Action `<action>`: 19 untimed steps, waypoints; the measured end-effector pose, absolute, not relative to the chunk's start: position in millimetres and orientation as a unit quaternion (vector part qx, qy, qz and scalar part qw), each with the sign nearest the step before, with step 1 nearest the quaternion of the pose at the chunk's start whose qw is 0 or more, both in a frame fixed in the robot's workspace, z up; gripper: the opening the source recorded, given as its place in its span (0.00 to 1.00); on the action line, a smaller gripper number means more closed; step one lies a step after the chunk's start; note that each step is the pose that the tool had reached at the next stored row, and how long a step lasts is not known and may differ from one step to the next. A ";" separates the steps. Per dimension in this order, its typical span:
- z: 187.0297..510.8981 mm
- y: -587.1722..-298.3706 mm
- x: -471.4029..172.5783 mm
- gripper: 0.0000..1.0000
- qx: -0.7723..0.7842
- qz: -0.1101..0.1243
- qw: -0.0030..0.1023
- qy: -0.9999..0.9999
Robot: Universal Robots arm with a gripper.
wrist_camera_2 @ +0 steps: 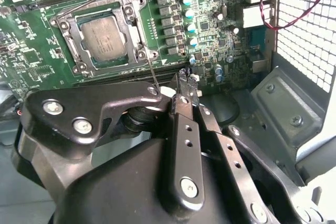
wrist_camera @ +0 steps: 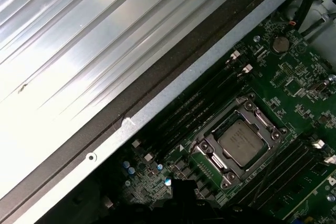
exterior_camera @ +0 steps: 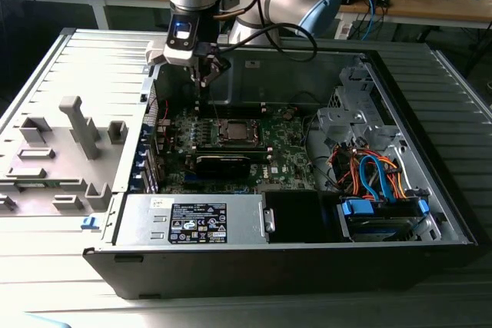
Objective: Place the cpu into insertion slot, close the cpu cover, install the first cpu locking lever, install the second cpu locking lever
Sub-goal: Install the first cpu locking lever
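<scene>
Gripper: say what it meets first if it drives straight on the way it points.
The gripper would probably meet the motherboard beside the insertion slot, near the row of grey components, not the cpu seated in it. Depth is unclear; the lever wire by its tip may come first.

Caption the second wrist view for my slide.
The cpu sits in the insertion slot under the lowered cpu cover; the end effector hovers beside it, near a thin locking lever.

cpu seated, cpu cover closed around it
</scene>
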State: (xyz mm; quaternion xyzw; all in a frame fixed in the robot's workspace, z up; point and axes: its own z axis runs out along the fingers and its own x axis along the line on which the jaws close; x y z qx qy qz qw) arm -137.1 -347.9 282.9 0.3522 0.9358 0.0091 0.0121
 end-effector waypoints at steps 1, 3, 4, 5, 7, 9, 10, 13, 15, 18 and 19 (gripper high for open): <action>282.9 -347.9 -137.1 0.11 0.349 0.009 0.012 0.937; 282.9 -347.9 -137.1 0.11 0.345 0.009 0.012 0.938; 282.9 -347.9 -137.1 0.11 0.343 0.009 0.012 0.939; 282.9 -347.9 -137.1 0.11 0.341 0.009 0.012 0.940; 282.9 -347.9 -137.1 0.11 0.337 0.009 0.012 0.941; 282.9 -347.9 -137.1 0.11 0.333 0.009 0.012 0.943; 282.9 -347.9 -137.1 0.11 0.332 0.009 0.012 0.943; 282.9 -347.9 -137.1 0.11 0.325 0.009 0.012 0.945; 282.9 -347.9 -137.1 0.11 0.321 0.009 0.012 0.947; 282.9 -347.9 -137.1 0.11 0.316 0.009 0.012 0.949; 282.9 -347.9 -137.1 0.11 0.315 0.009 0.012 0.949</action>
